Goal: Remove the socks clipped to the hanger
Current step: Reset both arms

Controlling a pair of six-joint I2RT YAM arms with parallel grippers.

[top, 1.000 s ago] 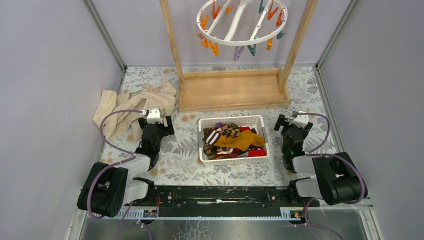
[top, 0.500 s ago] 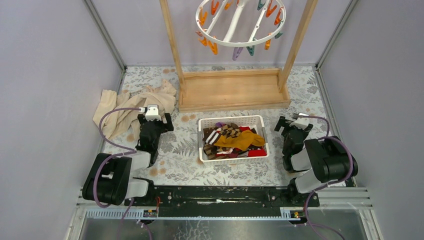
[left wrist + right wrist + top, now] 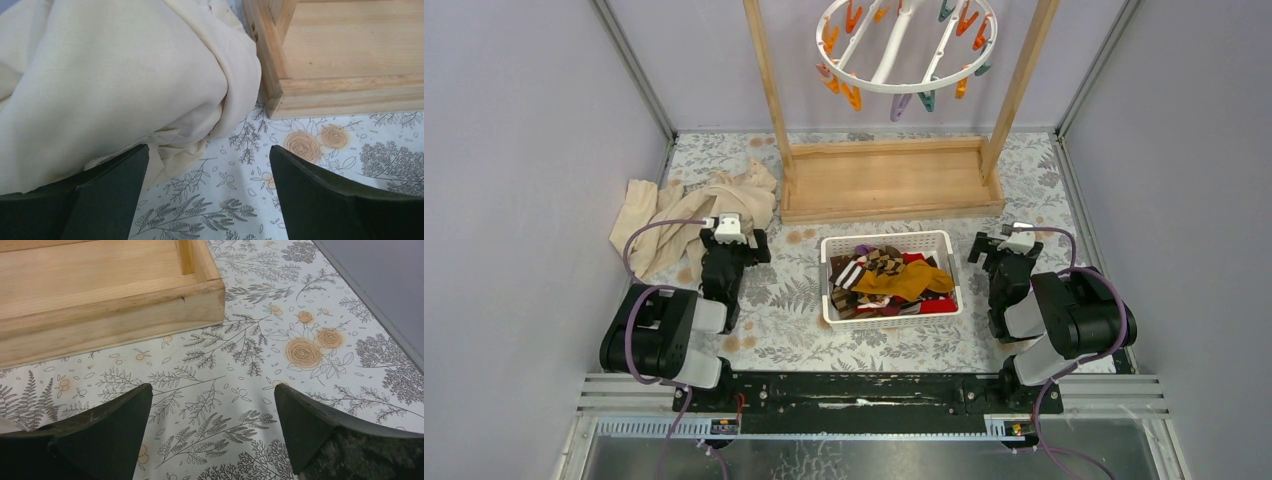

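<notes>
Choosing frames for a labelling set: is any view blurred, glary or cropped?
Top external: evenly lit, sharp, soft shadows; the hanger is cut off by the top edge. Left wrist: beige cloth in focus, left gripper fingers near-black. Right wrist: wooden base and floral table cover crisp, no glare; right gripper equally dark.

Pretty clearly a robotics lab test cell, not a home: plain grey panel walls point(image 3: 524, 150) in aluminium framing point(image 3: 634, 70) close in either side of the left gripper point(image 3: 210, 155) and right gripper point(image 3: 212, 392), black mounting rail point(image 3: 854, 390) behind them, floral tablecloth point(image 3: 784, 310) underneath.
</notes>
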